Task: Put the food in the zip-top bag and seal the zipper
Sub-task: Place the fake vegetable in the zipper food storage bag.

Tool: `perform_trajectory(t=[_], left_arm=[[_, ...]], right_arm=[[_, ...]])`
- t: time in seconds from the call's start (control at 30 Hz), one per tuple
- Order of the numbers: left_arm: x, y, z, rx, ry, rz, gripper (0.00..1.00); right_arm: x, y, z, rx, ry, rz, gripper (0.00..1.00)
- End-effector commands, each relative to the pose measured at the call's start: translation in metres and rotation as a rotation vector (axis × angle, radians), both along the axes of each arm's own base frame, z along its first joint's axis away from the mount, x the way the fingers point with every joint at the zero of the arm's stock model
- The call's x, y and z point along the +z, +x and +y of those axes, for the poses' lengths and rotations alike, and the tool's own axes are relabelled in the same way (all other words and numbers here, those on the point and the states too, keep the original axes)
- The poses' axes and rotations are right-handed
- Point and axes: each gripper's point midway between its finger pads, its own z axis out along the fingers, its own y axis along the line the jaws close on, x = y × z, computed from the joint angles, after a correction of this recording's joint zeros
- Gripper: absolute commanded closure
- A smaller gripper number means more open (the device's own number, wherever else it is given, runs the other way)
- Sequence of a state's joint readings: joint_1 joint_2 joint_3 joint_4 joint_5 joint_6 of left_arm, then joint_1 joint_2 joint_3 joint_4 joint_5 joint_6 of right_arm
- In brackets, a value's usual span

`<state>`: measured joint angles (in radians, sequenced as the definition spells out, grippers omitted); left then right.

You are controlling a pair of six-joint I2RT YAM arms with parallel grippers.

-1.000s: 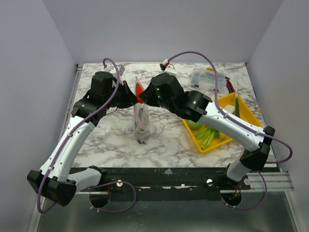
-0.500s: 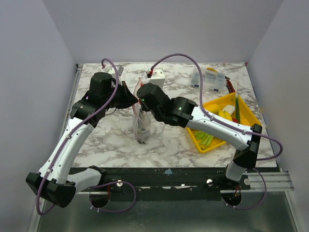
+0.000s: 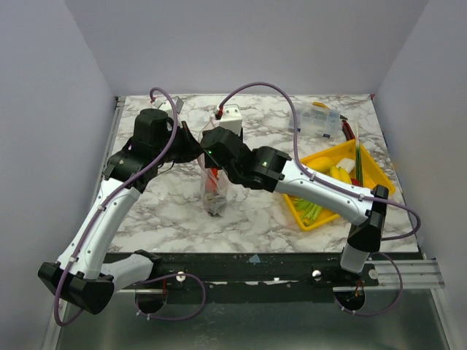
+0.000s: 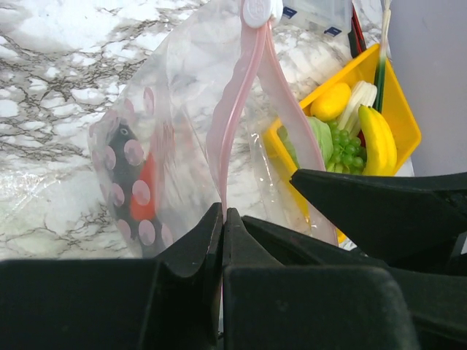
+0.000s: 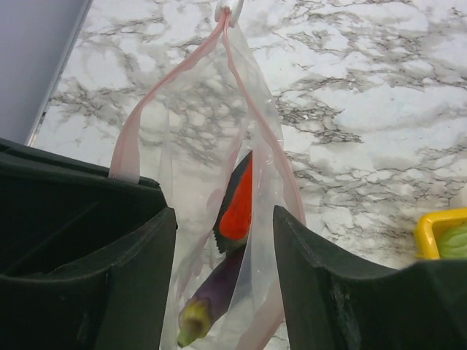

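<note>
The clear zip-top bag (image 3: 215, 191) hangs upright at the table's middle. My left gripper (image 3: 191, 148) is shut on its pink zipper (image 4: 244, 87) at one end of the mouth, seen close in the left wrist view (image 4: 222, 215). My right gripper (image 3: 211, 154) is open, its jaws standing either side of the bag's open mouth (image 5: 225, 219). Inside the bag (image 5: 197, 146) lie a red food piece (image 5: 239, 204) and a dark purple eggplant (image 5: 219, 288). The red piece also shows through the bag wall (image 4: 146, 197). Yellow bananas (image 4: 378, 138) lie in the tray.
A yellow tray (image 3: 376, 169) at the right holds bananas, green vegetables (image 3: 310, 208) and other food; it also shows in the left wrist view (image 4: 405, 109). A rigid clear compartment box (image 3: 321, 120) stands at the back right. Walls close the table's back and sides.
My right gripper has turned and opened over the bag's mouth. The red piece it held up by the mouth now lies inside the bag. The left gripper keeps its hold.
</note>
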<state>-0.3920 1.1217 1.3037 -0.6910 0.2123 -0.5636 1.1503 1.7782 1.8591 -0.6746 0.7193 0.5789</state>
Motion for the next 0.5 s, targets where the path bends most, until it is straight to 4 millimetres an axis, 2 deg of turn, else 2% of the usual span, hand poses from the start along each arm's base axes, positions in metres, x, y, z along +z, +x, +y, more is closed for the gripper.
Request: perform_trajectory(t=[0.0, 0.1, 0.2, 0.27, 0.37, 0.47], left_arm=[[0.017, 0.002, 0.009, 0.038, 0.019, -0.056, 1.00], [0.016, 0.002, 0.009, 0.034, 0.025, -0.057, 1.00], [0.015, 0.003, 0.011, 0.038, 0.040, -0.061, 1.00], [0.013, 0.003, 0.011, 0.034, 0.047, -0.063, 1.00], [0.010, 0.003, 0.009, 0.021, 0.042, -0.058, 1.00], [0.008, 0.002, 0.006, 0.005, 0.035, -0.050, 1.00]], right_arm=[[0.033, -0.014, 0.003, 0.062, 0.117, -0.004, 0.42], [0.043, -0.021, 0.000, 0.089, 0.139, 0.003, 0.43], [0.056, -0.025, -0.020, 0.066, 0.147, -0.013, 0.43], [0.060, -0.025, -0.041, 0.024, 0.135, -0.041, 0.43], [0.059, -0.018, -0.083, -0.064, 0.119, -0.057, 0.43], [0.039, -0.007, -0.129, -0.158, 0.101, -0.029, 0.43]])
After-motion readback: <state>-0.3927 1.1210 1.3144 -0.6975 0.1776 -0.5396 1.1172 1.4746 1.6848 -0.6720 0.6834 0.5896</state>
